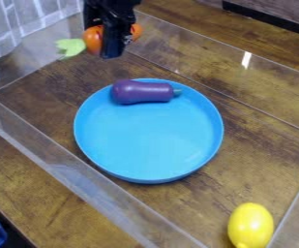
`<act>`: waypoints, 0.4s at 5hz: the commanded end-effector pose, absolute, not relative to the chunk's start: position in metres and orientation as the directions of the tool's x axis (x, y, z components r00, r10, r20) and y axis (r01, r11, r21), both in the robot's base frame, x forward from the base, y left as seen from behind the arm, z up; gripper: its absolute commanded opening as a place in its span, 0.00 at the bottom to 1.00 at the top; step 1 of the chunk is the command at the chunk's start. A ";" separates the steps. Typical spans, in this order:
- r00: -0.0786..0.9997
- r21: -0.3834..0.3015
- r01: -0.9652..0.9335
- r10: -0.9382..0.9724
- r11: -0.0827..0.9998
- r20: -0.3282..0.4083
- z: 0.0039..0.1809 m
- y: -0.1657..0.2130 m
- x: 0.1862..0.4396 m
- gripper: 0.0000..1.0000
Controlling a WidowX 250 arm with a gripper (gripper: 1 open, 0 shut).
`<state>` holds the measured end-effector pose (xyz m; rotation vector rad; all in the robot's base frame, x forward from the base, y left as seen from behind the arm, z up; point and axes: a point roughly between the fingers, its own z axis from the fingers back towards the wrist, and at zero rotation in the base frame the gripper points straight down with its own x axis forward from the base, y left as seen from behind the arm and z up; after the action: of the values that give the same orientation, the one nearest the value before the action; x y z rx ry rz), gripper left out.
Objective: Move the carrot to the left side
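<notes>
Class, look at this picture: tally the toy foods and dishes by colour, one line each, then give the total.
Orange: 1, the carrot, held in the end effector
Purple: 1, the eggplant
Yellow: 1, the lemon
Blue: 1, the plate
Total: 4

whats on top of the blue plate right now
Only the purple eggplant, lying at the plate's far rim; the rest of the plate is bare. The patch of plate under the eggplant is covered.
</notes>
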<state>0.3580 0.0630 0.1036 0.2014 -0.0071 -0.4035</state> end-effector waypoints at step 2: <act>0.916 0.238 0.380 -0.400 0.894 0.041 0.118 0.087 0.378 0.00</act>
<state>0.3723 0.0791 0.0945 0.2034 -0.0203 -0.4266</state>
